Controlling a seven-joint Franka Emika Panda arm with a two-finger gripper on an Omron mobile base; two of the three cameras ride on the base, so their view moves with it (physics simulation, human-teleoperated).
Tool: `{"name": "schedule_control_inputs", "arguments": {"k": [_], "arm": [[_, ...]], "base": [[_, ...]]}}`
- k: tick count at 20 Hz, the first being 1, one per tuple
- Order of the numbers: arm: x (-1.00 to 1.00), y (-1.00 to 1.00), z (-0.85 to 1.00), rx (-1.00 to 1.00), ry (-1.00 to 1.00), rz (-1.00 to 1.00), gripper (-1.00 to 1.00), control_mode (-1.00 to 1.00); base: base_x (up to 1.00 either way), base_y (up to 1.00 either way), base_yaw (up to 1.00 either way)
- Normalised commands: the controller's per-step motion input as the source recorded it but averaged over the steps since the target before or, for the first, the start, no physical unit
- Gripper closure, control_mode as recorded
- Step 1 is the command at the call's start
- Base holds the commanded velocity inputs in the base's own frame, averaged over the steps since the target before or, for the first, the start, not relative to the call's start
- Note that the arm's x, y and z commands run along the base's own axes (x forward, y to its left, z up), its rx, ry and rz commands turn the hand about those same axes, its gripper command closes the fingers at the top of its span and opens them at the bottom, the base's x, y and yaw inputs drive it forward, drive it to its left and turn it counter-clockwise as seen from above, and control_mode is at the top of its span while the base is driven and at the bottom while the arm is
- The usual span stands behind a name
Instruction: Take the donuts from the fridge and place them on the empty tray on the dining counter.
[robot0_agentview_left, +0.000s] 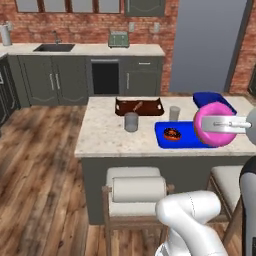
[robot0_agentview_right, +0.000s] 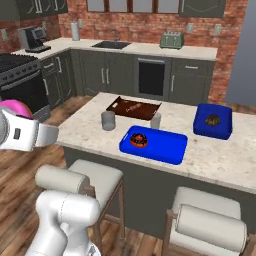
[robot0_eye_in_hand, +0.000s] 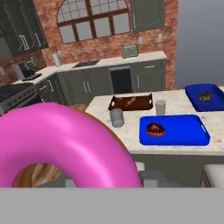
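My gripper (robot0_agentview_left: 226, 125) is shut on the pink-iced donut (robot0_agentview_left: 212, 125), held in the air in front of the dining counter (robot0_agentview_left: 102, 135). The pink donut (robot0_eye_in_hand: 65, 140) sits large and close in the hand view and peeks above the hand (robot0_agentview_right: 15, 106) in the right base view. The bright blue tray (robot0_agentview_left: 192, 140) lies on the counter near its front edge. The chocolate donut (robot0_agentview_left: 171, 134) rests on the tray's left part (robot0_eye_in_hand: 155, 129). The light-grey fridge (robot0_agentview_left: 205, 45) stands shut at the back right.
A darker blue tray (robot0_agentview_left: 212, 99) and a dark brown tray (robot0_agentview_left: 139, 106) lie farther back on the counter. Two grey cups (robot0_agentview_left: 131, 121) (robot0_agentview_left: 174, 113) stand between them and the bright tray. White-cushioned stools (robot0_agentview_left: 135, 192) line the counter's near side.
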Motion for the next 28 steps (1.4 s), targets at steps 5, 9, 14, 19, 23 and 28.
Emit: {"name": "schedule_control_inputs", "arguments": {"k": [5,9,14,19,23,28], "arm": [[0.00,0.00,0.00,0.00,0.00,0.00,1.00,1.00],[0.00,0.00,0.00,0.00,0.00,0.00,1.00,1.00],[0.00,0.00,0.00,0.00,0.00,0.00,1.00,1.00],[0.00,0.00,0.00,0.00,0.00,0.00,1.00,1.00],[0.00,0.00,0.00,0.00,0.00,0.00,1.00,1.00],[0.58,-0.34,-0.14,0.01,0.28,-0.17,1.00,-1.00]], "base": [[0.00,-0.93,0.19],[0.35,-1.00,-0.08],[1.00,-0.28,-0.13],[0.57,-0.16,-0.52],[0.40,-0.24,-0.55],[0.21,-0.10,-0.20]]}}
